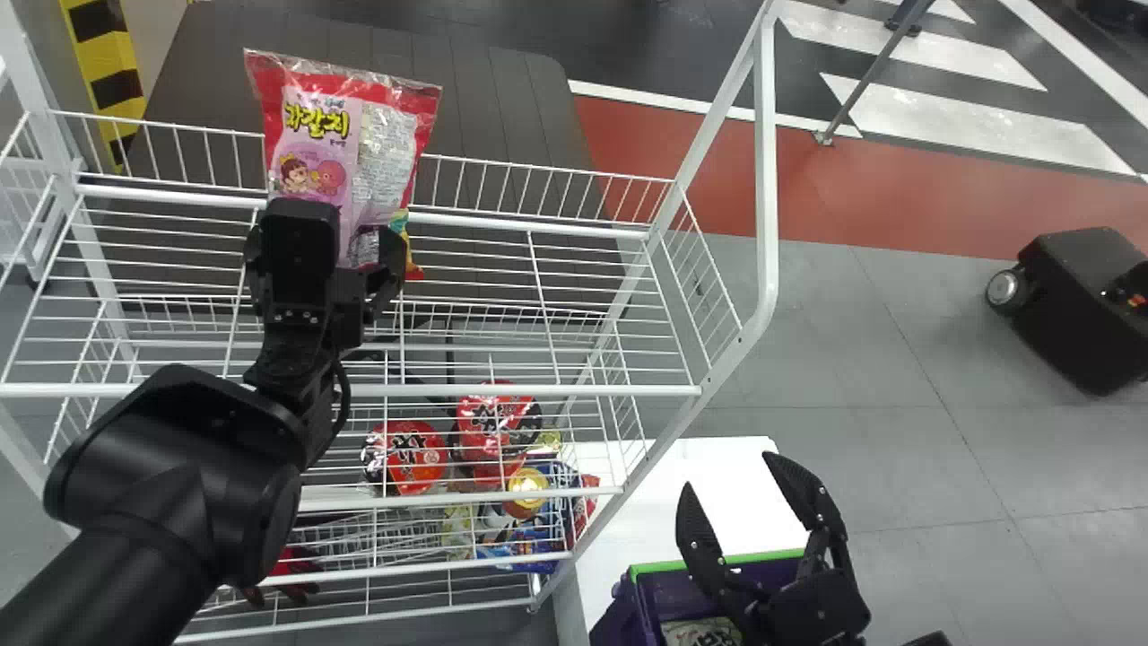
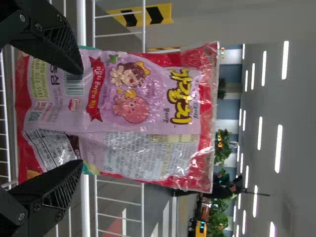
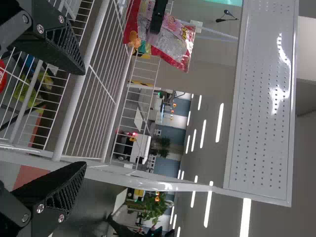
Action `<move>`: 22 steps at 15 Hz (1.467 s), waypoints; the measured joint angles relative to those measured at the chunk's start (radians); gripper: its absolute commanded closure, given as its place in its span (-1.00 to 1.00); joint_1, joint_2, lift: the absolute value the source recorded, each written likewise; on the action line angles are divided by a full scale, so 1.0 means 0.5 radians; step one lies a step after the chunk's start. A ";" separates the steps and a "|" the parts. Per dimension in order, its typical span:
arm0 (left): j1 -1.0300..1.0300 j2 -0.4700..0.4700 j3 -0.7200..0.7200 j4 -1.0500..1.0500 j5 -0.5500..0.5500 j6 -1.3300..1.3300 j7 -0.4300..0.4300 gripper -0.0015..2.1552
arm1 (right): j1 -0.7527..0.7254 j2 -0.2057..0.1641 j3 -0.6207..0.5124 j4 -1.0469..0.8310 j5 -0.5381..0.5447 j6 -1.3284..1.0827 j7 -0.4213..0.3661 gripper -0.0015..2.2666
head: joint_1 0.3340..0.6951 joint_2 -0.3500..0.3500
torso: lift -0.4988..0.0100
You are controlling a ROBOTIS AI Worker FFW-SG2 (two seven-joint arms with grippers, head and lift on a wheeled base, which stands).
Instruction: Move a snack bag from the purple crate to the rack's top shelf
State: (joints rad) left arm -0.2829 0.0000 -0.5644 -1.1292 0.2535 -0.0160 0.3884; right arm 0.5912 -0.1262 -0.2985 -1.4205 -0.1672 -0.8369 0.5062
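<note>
At the rear of the rack's [image 1: 768, 179] top shelf [image 1: 466, 221], the snack bag [image 1: 332, 135] stands upright before the wire guard rail; whether its lower end bears on the wires cannot be told. The left pincer [image 1: 336, 247] is at the lower part of the bag, its two fingers spread apart in front of the wrapper rather than closed on it. The right pincer [image 1: 731, 475], its fingers likewise apart, is above the purple crate [image 1: 655, 565], beside the rack.

The head view gives the crate, with a packet [image 1: 704, 632] inside, and the white bench [image 1: 628, 502]. The left wrist view adds the detail of the wrapper: a barcode, two cartoon figures and a pale panel of small print. The right wrist view gives the bag obliquely, a narrow black finger [image 3: 158, 19] across its face, and adds a perforated panel [image 3: 261, 98] of smooth, glossy grey.

Materials: the bag is thin, shiny film, lilac within red margins, creased and ending in a clear, crinkled seam. The rack is of white tube and slender parallel wires. Round, red-topped cups [image 1: 417, 456] lie on a lower tier. The crate has a bright green rim. The pincer fingers are black, tapered wedges with ribbed, triangular flanks.
</note>
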 measured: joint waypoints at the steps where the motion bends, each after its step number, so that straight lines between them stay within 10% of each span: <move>1: -0.013 0.000 0.002 0.029 0.004 0.000 -0.004 -0.70 | -0.003 -0.001 0.001 0.007 0.000 -0.018 0.000 -0.83 | 1.00 -1.00 | 0.96; 3: -0.027 0.000 0.021 0.061 0.010 0.000 -0.037 -0.66 | -0.006 -0.004 0.004 0.017 0.001 -0.035 0.001 -0.83 | 1.00 -0.99 | 0.96; 9: -0.030 0.000 0.027 0.057 -0.009 -0.018 -0.021 0.28 | -0.031 -0.011 0.024 0.073 0.014 -0.108 0.004 -0.83 | 1.00 -0.96 | 0.96; 22: 0.238 0.000 0.069 -0.256 -0.421 -0.198 0.120 0.28 | -0.095 -0.021 0.085 0.150 0.052 -0.159 0.003 -0.83 | 1.00 -0.95 | 0.96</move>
State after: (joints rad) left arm -0.1638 0.0000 -0.5302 -1.2574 0.0432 -0.1149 0.4485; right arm 0.5436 -0.1365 -0.2561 -1.3455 -0.1412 -0.9164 0.5077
